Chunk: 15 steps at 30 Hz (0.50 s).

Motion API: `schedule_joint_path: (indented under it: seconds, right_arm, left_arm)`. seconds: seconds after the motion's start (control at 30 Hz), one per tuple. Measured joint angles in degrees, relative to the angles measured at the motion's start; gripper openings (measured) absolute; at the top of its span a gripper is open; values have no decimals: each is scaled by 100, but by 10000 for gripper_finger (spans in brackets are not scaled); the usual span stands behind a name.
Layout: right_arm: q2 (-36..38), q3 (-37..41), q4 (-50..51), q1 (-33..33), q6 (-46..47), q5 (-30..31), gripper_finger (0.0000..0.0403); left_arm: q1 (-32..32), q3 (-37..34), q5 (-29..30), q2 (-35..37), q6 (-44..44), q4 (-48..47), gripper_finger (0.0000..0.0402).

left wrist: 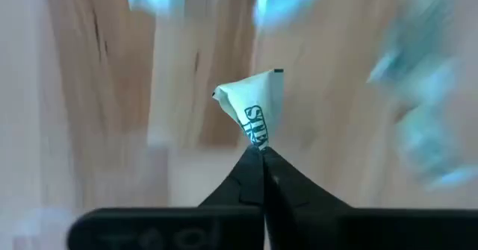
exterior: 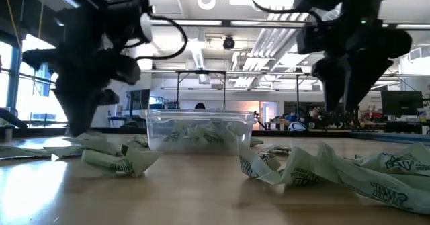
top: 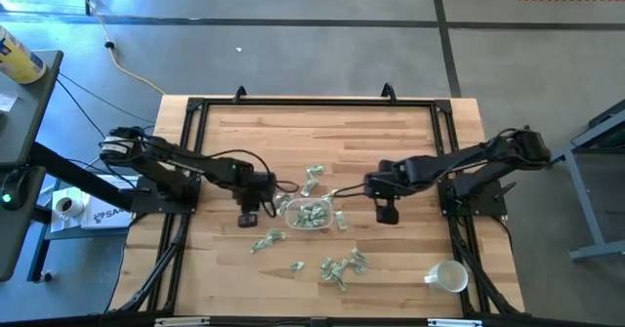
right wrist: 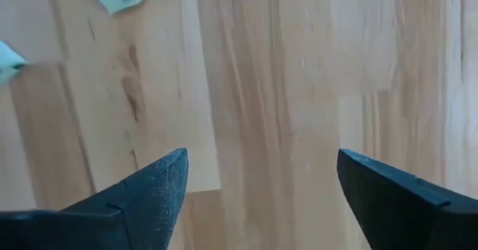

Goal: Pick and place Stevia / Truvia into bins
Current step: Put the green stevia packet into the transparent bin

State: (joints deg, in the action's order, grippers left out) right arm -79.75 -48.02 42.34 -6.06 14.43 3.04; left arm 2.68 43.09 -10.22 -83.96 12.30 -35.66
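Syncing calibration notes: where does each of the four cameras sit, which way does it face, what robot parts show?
High: overhead, straight down on the wooden table; both arms, clear plastic bin, white mug.
Low: table height, level toward the room; both arms from below, same bin.
Left wrist: past the shut left gripper pinching a pale green-and-white paper packet.
Right wrist: down at bare wood between the open right gripper fingers.
High and low share bin and scattered packets.

Lab: ceiling strip lights (exterior: 269, 37), concrete floor (top: 322, 54).
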Motion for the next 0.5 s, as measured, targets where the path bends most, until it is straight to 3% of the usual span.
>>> schedule_joint_path:
  seconds: [0.1, 0.23, 0.33, 0.5]
  right_arm:
    - [457, 399, -333, -12, 361, 19, 322]
    - [806, 699, -781, 14, 499, 46, 319]
    - [811, 734, -1146, 50, 347, 212, 319]
    - [813, 732, -1974, 333, 52, 543, 319]
  left_arm:
    - [70, 566, -51, 204, 414, -59, 51]
    - [202, 1316, 29, 226, 104, 713, 22]
    - [106, 1570, 35, -113, -3, 1288, 22]
    - [-92, 1785, -301, -995, 224, 1327, 53]
